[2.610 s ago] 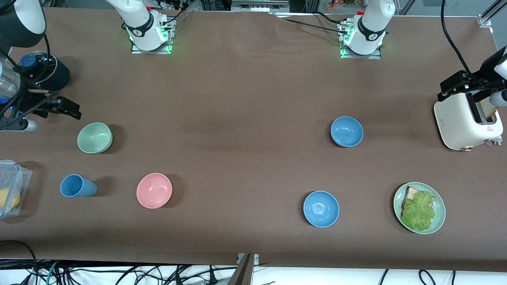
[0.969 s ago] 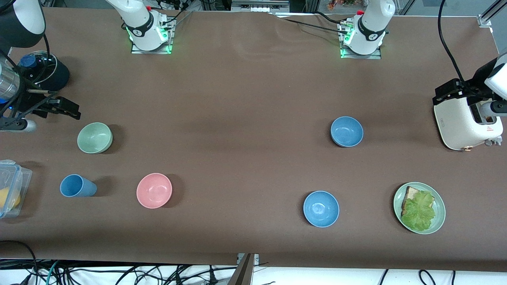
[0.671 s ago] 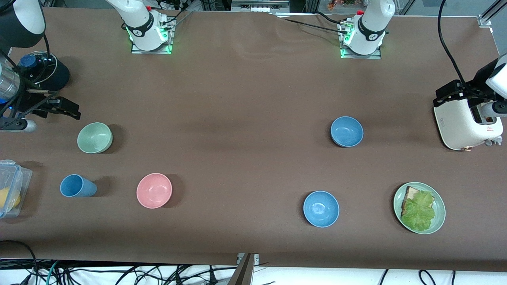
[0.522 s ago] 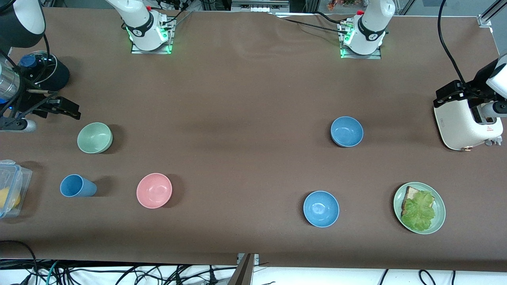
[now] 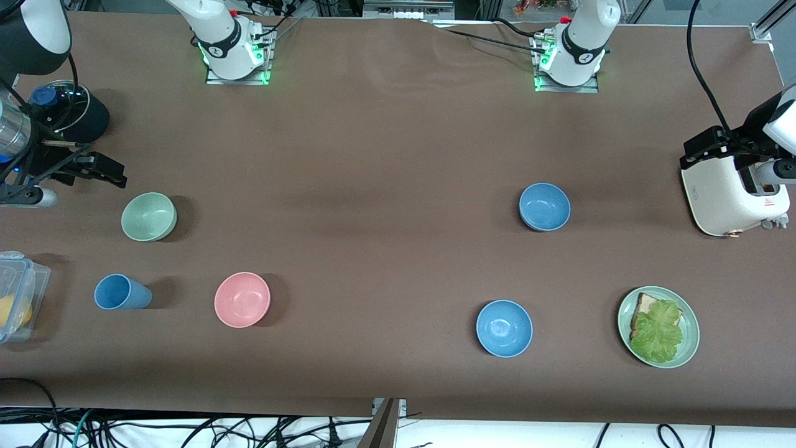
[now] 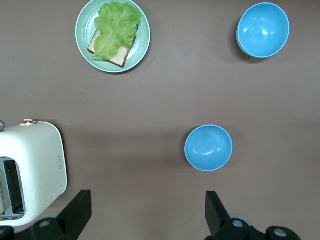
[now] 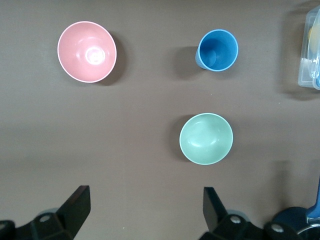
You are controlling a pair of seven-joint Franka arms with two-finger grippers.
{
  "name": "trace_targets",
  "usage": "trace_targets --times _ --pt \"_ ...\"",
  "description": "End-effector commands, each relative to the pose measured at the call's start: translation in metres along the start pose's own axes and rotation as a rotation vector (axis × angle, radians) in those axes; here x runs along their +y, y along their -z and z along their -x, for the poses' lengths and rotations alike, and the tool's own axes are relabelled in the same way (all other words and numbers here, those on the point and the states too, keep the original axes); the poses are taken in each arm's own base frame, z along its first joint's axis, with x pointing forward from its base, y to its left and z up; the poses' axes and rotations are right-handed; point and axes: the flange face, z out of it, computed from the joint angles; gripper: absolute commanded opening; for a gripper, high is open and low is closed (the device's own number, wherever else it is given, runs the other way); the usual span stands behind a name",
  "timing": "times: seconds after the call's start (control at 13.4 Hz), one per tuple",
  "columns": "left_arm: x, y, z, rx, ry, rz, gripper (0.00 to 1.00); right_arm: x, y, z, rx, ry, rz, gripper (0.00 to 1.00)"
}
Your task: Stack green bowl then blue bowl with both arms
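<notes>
The pale mint-green bowl (image 5: 149, 216) sits upright toward the right arm's end of the table; it also shows in the right wrist view (image 7: 206, 138). The dusty steel-blue bowl (image 5: 545, 206) sits toward the left arm's end and shows in the left wrist view (image 6: 208, 148). My right gripper (image 5: 102, 171) hangs open and empty (image 7: 145, 204) over the table beside the green bowl, apart from it. My left gripper (image 5: 706, 148) hangs open and empty (image 6: 147, 207) over the edge of the toaster, apart from the blue bowl.
A pink bowl (image 5: 242, 299) and a blue cup (image 5: 119, 292) lie nearer the front camera than the green bowl. A brighter blue bowl (image 5: 504, 328), a green plate (image 5: 689, 323) with bread and lettuce, a white toaster (image 5: 721, 199) and a clear plastic box (image 5: 18, 292) also stand here.
My left gripper has shifted a little over the toaster toward the table's middle, then held still. The right arm and all bowls have not moved.
</notes>
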Motion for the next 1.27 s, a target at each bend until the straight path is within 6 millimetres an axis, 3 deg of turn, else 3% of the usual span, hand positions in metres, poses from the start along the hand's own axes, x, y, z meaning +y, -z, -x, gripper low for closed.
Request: trace_targets --times 0.0,0.15,0.45,0.52,0.89,1.04,1.19 --pt "0.000 0.003 0.001 0.009 -0.005 0.026 1.00 0.002 -0.001 -0.004 -0.009 -0.013 0.004 1.00" --pt "0.000 0.002 0.001 0.008 -0.005 0.026 1.00 0.012 -0.005 -0.007 -0.007 -0.036 -0.003 1.00" --pt "0.000 0.002 0.000 0.006 0.000 0.028 1.00 0.053 -0.024 -0.009 -0.049 -0.082 -0.025 1.00" --pt "0.000 0.002 0.000 0.006 0.000 0.028 1.00 0.065 -0.039 -0.013 -0.077 -0.090 -0.027 1.00" --pt "0.000 0.001 0.000 -0.002 -0.002 0.026 1.00 0.171 -0.107 -0.007 -0.163 -0.041 -0.117 1.00" --pt "0.001 0.002 0.000 -0.002 0.003 0.026 1.00 0.196 -0.144 -0.010 -0.191 -0.031 -0.184 1.00" --pt "0.001 0.001 0.000 -0.009 0.003 0.026 1.00 0.208 -0.179 -0.014 -0.205 -0.020 -0.198 1.00"
